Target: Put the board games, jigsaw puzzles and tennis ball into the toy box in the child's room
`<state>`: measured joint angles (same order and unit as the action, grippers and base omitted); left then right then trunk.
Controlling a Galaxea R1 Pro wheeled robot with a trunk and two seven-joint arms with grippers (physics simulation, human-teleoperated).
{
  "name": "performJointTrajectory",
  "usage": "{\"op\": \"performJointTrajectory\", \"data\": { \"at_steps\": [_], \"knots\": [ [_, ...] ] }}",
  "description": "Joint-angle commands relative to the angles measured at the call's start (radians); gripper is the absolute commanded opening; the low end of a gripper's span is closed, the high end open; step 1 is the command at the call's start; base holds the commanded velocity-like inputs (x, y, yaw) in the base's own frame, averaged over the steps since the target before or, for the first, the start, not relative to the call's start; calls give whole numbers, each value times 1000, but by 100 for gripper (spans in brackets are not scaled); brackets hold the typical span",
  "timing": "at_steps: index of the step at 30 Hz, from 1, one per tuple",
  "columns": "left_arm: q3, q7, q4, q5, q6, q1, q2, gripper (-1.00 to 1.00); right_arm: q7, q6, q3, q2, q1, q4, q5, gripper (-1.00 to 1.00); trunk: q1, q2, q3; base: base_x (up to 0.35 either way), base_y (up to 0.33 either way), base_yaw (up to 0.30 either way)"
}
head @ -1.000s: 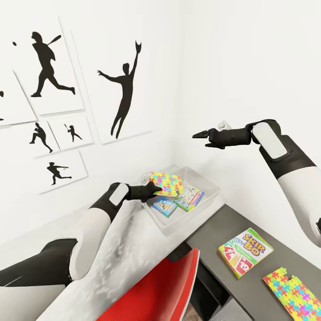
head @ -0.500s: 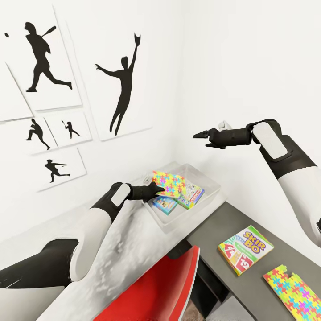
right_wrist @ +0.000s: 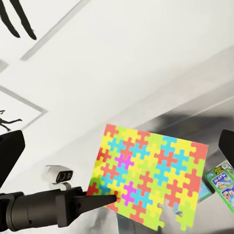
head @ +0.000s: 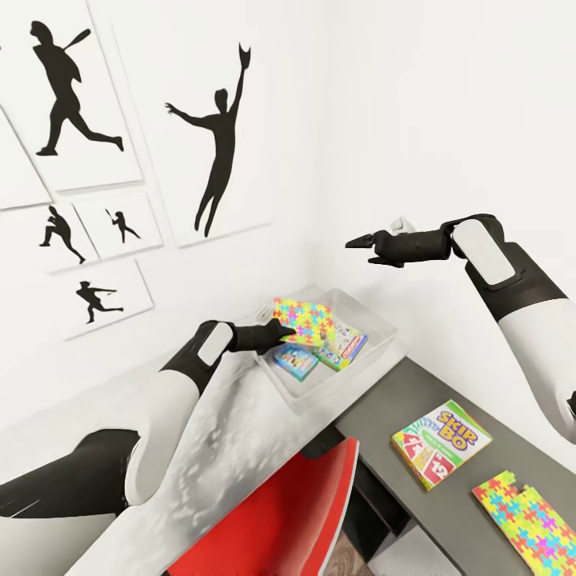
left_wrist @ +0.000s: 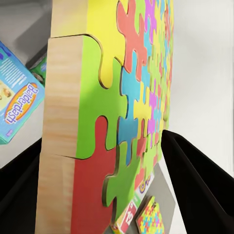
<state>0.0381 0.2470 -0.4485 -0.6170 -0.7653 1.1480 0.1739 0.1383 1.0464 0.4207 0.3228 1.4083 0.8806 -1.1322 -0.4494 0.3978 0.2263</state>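
Note:
My left gripper (head: 286, 330) is shut on the edge of a jigsaw puzzle (head: 306, 323), holding it tilted over the toy box (head: 376, 330) at the table's (head: 240, 432) far corner. In the left wrist view the puzzle (left_wrist: 122, 107) stands on edge between the two black fingers (left_wrist: 200, 185). A blue board game (head: 291, 362) and a green-white one (head: 342, 346) lie in the box. The Skip-Bo board game (head: 440, 444) and a second puzzle (head: 528, 520) lie on the dark side unit. My right gripper (head: 358, 246) hovers open, high above the box. The tennis ball and the bed are out of view.
A red and white chair (head: 280, 520) stands against the table's near edge, under my left arm. White walls meet in a corner just behind the toy box, with black silhouette pictures (head: 220, 136) on the left one. The dark side unit (head: 384, 400) sits lower than the pale top.
The head view has turned a little, sliding the wall pictures left. My left gripper has carried the puzzle slightly farther over the toy box. The right arm has held still.

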Motion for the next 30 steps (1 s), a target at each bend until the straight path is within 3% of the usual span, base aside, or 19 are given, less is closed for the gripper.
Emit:
{"op": "performJointTrajectory", "data": {
  "at_steps": [1, 6, 11, 14, 20, 30],
  "knots": [
    [4, 2, -6, 4, -8, 1, 1, -100, 10, 1, 3, 1, 1, 0, 9, 100, -1, 2, 4, 0, 0, 0],
    [3, 8, -14, 3, -14, 1, 1, -100, 10, 1, 3, 1, 1, 0, 9, 100, -1, 2, 12, 0, 0, 0],
    [2, 65, -16, 3, -21, 1, 1, -100, 10, 1, 3, 1, 1, 0, 9, 100, -1, 2, 20, 0, 0, 0],
    [-23, 87, -16, 3, -26, 1, 1, -100, 10, 1, 3, 1, 1, 0, 9, 100, -1, 2, 25, 0, 0, 0],
    [-62, 94, -16, 3, -28, 1, 1, -100, 10, 1, 3, 1, 1, 0, 9, 100, -1, 2, 35, 0, 0, 0],
    [-68, 92, -15, 3, -28, 1, 1, -100, 10, 1, 3, 1, 1, 0, 9, 100, -1, 2, 51, 0, 0, 0]
  ]
}}
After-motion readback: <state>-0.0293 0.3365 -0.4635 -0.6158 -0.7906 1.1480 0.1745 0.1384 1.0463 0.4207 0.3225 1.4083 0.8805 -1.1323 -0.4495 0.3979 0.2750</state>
